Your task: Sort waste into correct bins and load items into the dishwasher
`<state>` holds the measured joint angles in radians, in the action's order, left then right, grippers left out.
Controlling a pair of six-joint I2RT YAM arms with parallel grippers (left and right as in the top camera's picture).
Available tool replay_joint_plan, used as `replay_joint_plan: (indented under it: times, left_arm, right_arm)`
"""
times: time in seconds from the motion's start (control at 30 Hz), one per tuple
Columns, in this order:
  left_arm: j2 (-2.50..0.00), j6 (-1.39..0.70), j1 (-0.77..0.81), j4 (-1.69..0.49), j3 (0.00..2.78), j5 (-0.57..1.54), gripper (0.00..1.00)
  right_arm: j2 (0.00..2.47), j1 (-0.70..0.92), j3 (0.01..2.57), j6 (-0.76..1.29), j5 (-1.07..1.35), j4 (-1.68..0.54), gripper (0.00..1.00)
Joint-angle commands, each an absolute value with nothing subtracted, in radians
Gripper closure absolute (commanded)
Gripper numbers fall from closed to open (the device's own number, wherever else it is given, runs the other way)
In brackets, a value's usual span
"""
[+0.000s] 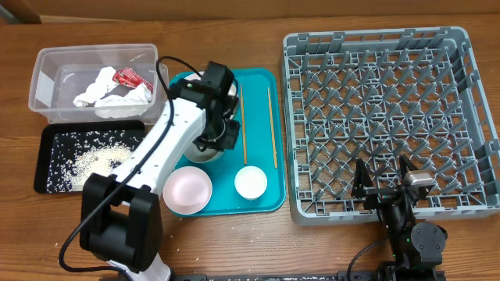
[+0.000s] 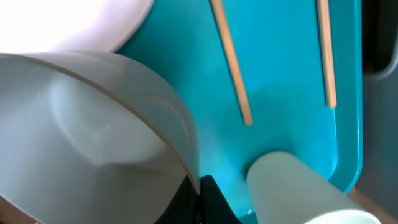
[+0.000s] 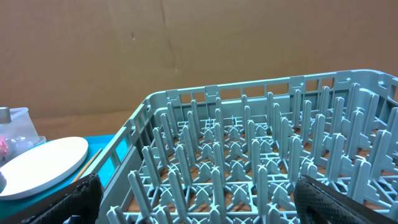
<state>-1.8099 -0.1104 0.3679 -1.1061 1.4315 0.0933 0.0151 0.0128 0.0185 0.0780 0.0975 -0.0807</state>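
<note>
left arm [image 1: 168,144]: stretched forward | left claw [image 1: 225,134]: pinched closed | right arm [image 1: 410,230]: folded back | right claw [image 1: 383,183]: spread wide

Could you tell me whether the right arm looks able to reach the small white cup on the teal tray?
Probably yes. The small white cup stands uncovered at the teal plastic tray's right side, nearest the open right gripper; only the grey plastic dish rack's corner lies between.

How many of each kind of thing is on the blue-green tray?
Chopsticks: 2
Cup: 1
Pink plate: 1
Bowl: 1
White plate: 1
Total: 6
</note>
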Motion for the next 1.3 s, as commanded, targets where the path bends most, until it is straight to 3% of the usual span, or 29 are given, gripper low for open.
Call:
replay_joint_plan:
  times: [0.0,0.23,0.27,0.33,0.43,0.5,0.53,0.83,0.97,1.27]
  left_arm:
    - [-1.824,-0.144,0.381,-1.113,1.416,0.055,0.96]
    - [-1.831,-0.157,0.381,-0.999,1.301,0.039,0.96]
    - [-1.831,-0.158,0.381,-0.976,1.29,0.045,0.91]
    - [-1.831,-0.158,0.381,-0.95,1.29,0.045,0.62]
    - [-1.831,-0.158,0.38,-0.919,1.29,0.045,0.36]
    - [-1.831,-0.158,0.38,-0.896,1.29,0.045,0.15]
    - [-1.831,-0.158,0.38,-0.88,1.29,0.045,0.0]
    - [-1.785,-0.165,0.349,-1.054,1.531,-0.06,0.0]
    - [-1.707,-0.161,0.22,-1.158,1.702,-0.167,0.0]
    - [-1.66,-0.207,-0.172,-1.148,1.719,-0.156,0.0]
  right_arm:
    - [0.008,0.006,0.008,0.081,0.096,-0.076,0.0]
    - [0.008,0.006,0.008,0.081,0.096,-0.076,0.0]
    - [0.008,0.006,0.008,0.081,0.096,-0.076,0.0]
    - [0.008,0.006,0.008,0.081,0.096,-0.076,0.0]
    - [0.008,0.006,0.008,0.081,0.096,-0.076,0.0]
    - [0.008,0.006,0.008,0.081,0.096,-0.076,0.0]
    - [0.008,0.006,0.008,0.081,0.096,-0.076,0.0]
    - [0.008,0.006,0.008,0.081,0.096,-0.076,0.0]
    - [0.008,0.006,0.008,0.081,0.096,-0.076,0.0]
    - [0.008,0.006,0.008,0.081,0.096,-0.076,0.0]
